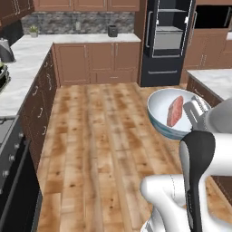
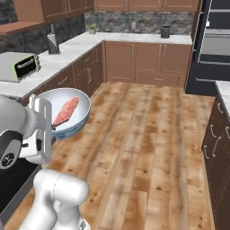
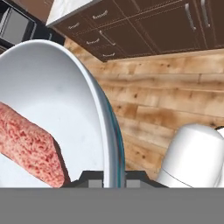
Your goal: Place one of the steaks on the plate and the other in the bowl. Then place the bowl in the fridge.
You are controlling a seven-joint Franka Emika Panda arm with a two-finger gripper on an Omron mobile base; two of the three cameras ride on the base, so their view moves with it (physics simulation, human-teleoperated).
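The bowl hangs tilted in mid-air, its rim clamped between the jaws of the gripper, so you carry its steak along inside. The open fridge stands well ahead of the gripper, across the wooden floor.

My two base cameras look forward and down from behind me, sharing the wooden floor. My hand camera sits close against the bowl rim, which runs toward 12 o'clock.
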